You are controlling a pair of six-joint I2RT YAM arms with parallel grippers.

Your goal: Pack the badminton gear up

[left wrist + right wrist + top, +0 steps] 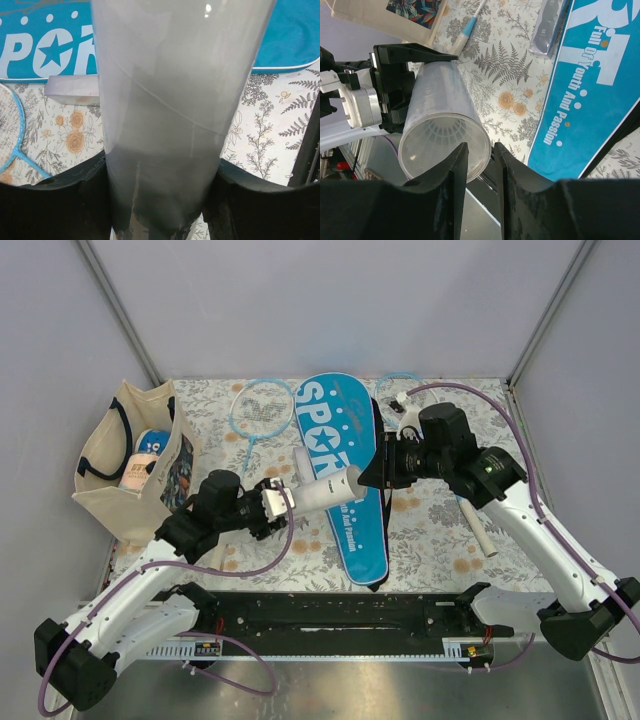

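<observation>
My left gripper (285,498) (160,170) is shut on the long white tube (325,490) (165,100) and holds it tilted above the table, its open mouth toward the right arm. My right gripper (368,472) (480,150) sits at that mouth, its jaws a narrow gap apart with nothing held. A white shuttlecock (437,135) shows inside the tube (440,115). The blue "SPORT" cover (345,440) (45,50) (590,90) lies flat under the tube. One light-blue racket (262,410) (15,145) lies left of it. Another racket (478,525) is partly hidden by the right arm.
A beige tote bag (125,465) with items inside stands at the left edge. A grey flat packet (72,89) (547,25) rests by the cover's left edge. Grey walls close in the table.
</observation>
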